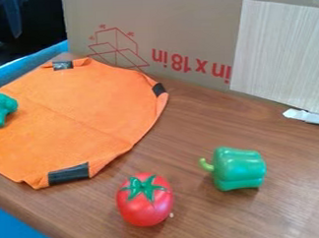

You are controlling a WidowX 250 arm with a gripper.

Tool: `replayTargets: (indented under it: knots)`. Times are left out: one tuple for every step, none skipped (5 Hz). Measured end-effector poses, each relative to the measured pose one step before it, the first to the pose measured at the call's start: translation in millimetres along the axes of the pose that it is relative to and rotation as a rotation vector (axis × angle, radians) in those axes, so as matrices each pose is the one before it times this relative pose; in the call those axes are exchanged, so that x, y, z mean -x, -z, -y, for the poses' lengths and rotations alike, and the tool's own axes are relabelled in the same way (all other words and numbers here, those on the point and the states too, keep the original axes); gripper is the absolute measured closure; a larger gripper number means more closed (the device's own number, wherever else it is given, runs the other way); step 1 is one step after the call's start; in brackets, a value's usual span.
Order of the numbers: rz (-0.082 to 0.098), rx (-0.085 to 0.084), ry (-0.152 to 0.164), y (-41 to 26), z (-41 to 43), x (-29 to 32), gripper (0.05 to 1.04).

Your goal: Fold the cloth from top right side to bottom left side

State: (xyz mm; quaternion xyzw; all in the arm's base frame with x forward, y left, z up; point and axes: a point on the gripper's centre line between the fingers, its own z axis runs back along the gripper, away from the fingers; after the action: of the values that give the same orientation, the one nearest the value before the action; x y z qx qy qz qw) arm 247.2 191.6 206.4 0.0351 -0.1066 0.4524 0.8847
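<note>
Where the wooden table (189, 139) meets the cardboard box (186, 41), the orange cloth (90, 113) lies spread at left, its visible outline rounded. Dark patches (69, 174) mark its upper-left, right and lower edges; a faint crease slants down rightward. How far open the fingers are, what they hold and where the cloth lies relative to them cannot be told. Cut by the left border, the cloth shows no certain long axis or pointing direction.

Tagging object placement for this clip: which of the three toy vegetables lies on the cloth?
The toy broccoli, at the left edge, lies on the orange cloth; the red tomato and green bell pepper rest on the wooden table.
</note>
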Motion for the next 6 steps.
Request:
replayTargets:
  knots:
    - [-0.0322,-0.0097,-0.0065,11.04,0.40,1.58,0.082]
    - [0.0332,0.0058,0.0059,5.24,17.55,-1.68,0.082]
    - [0.0245,0.0126,0.0089,12.40,17.96,-2.15,0.082]
    - [-0.0130,0.0084,0.0031,16.60,18.19,-3.56,0.082]
    - [-0.0051,0.0324,0.0185,10.04,24.82,-3.55,0.082]
    - [-0.0092,0.0200,0.0075,12.03,20.50,-3.19,0.082]
